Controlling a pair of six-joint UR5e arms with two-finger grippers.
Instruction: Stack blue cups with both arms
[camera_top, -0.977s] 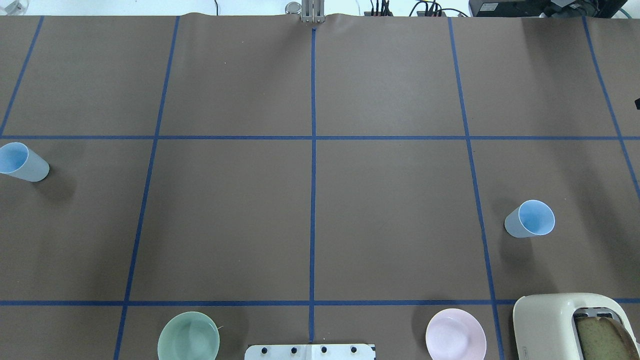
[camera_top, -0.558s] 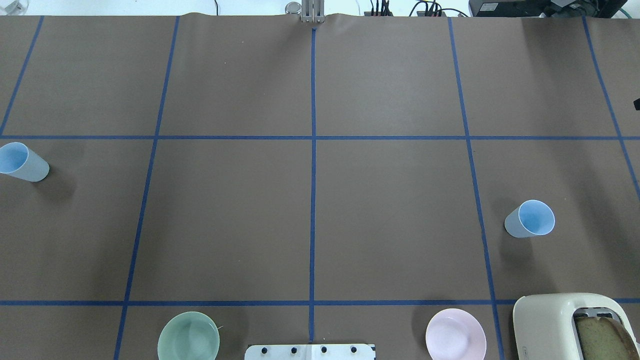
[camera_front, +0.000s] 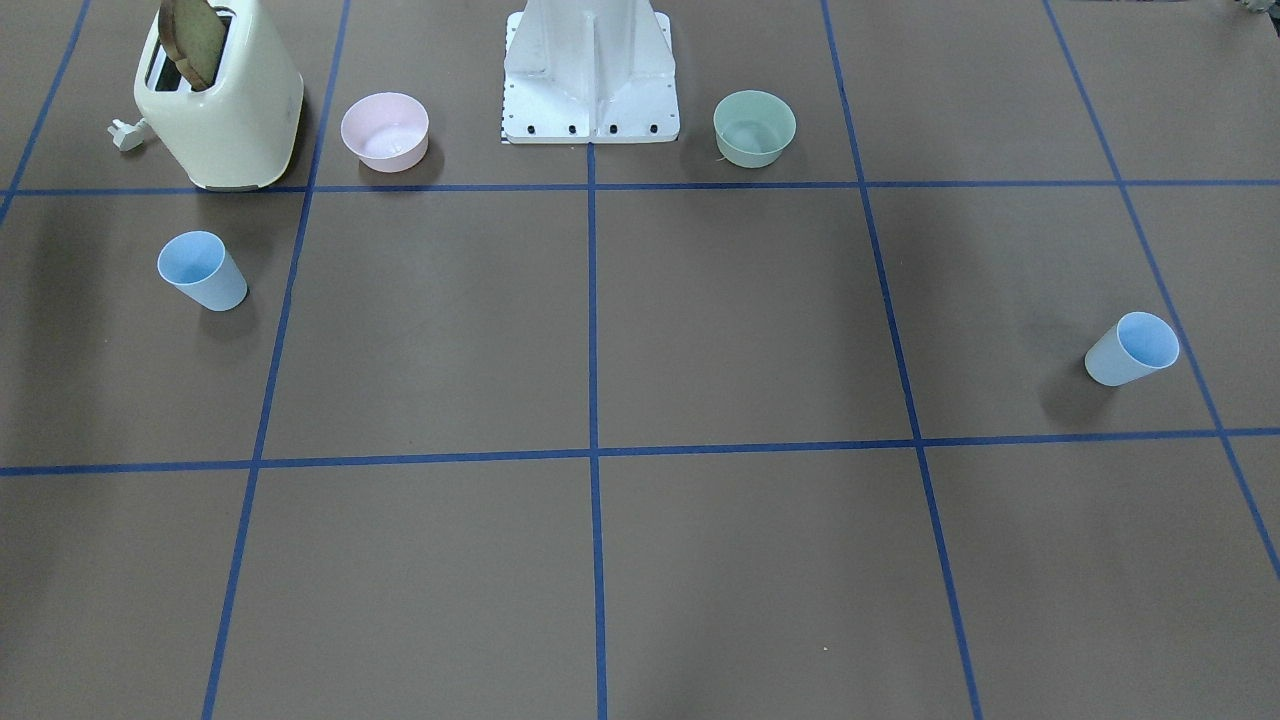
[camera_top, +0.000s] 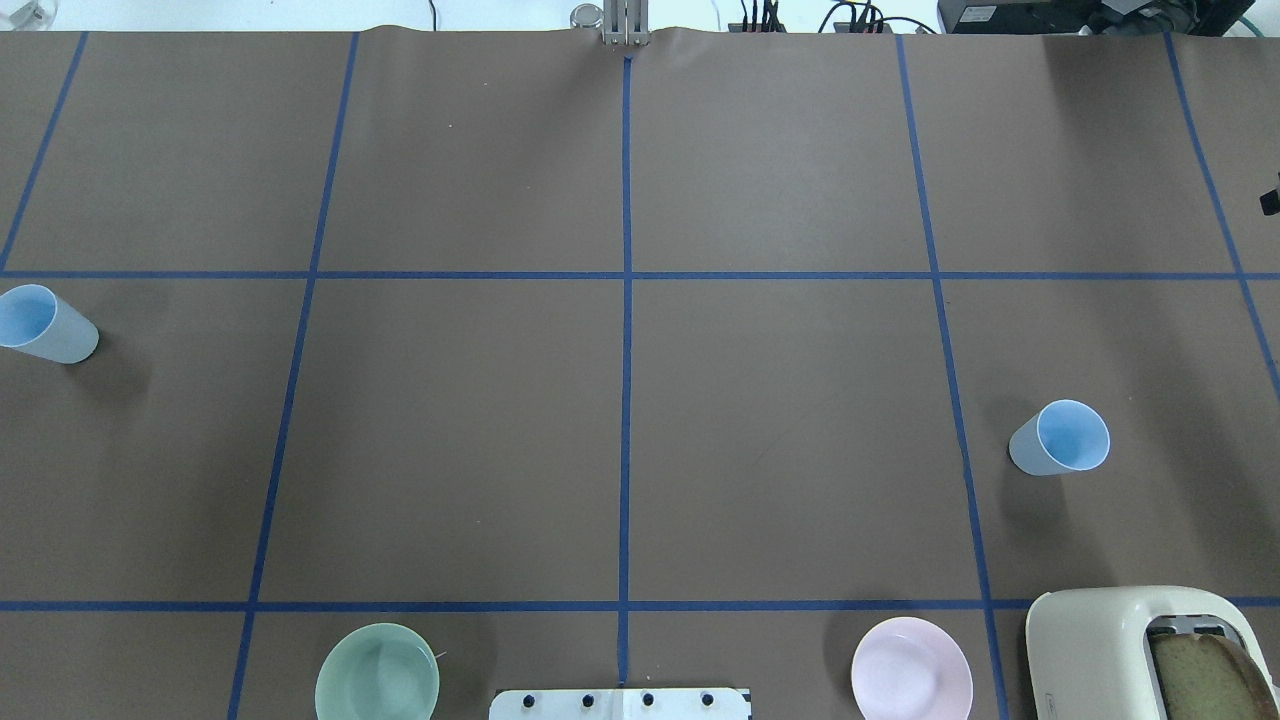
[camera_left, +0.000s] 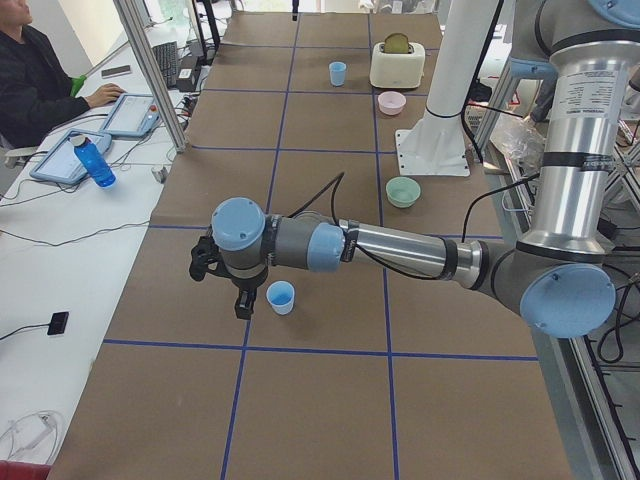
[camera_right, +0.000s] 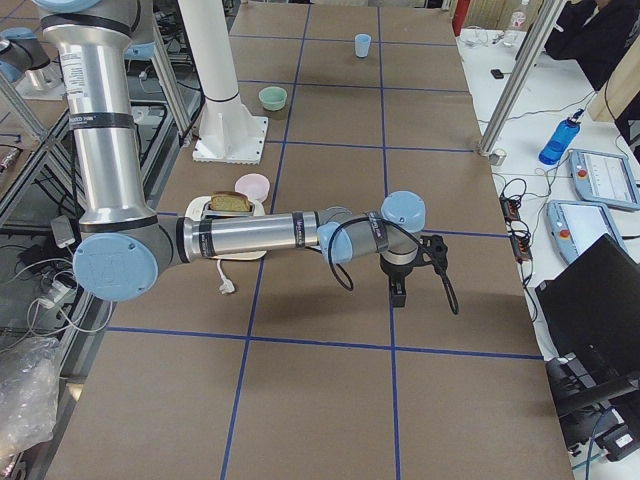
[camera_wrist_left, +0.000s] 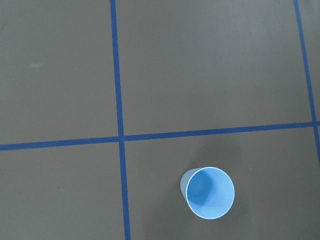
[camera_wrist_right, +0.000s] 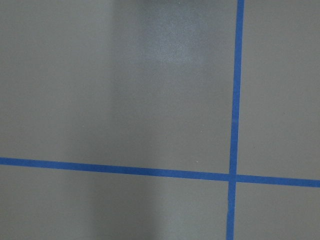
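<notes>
Two pale-blue cups stand upright, far apart. One cup (camera_top: 45, 325) is at the table's left edge; it also shows in the front view (camera_front: 1130, 348), the left side view (camera_left: 281, 297) and the left wrist view (camera_wrist_left: 210, 192). The other cup (camera_top: 1062, 438) is on the right, also in the front view (camera_front: 203, 270). My left gripper (camera_left: 240, 305) hangs just beside the left cup; I cannot tell its state. My right gripper (camera_right: 397, 292) hovers over bare table away from the right cup; I cannot tell its state. No fingers show in the wrist views.
A cream toaster (camera_top: 1140, 650) with a slice of bread stands near the right cup. A pink bowl (camera_top: 911, 668) and a green bowl (camera_top: 377, 672) flank the white base column (camera_front: 590, 75). An operator sits beyond the far edge (camera_left: 40, 85).
The cups have not moved. A black sliver of the right gripper at the overhead view's right edge has crept slightly to the left.
</notes>
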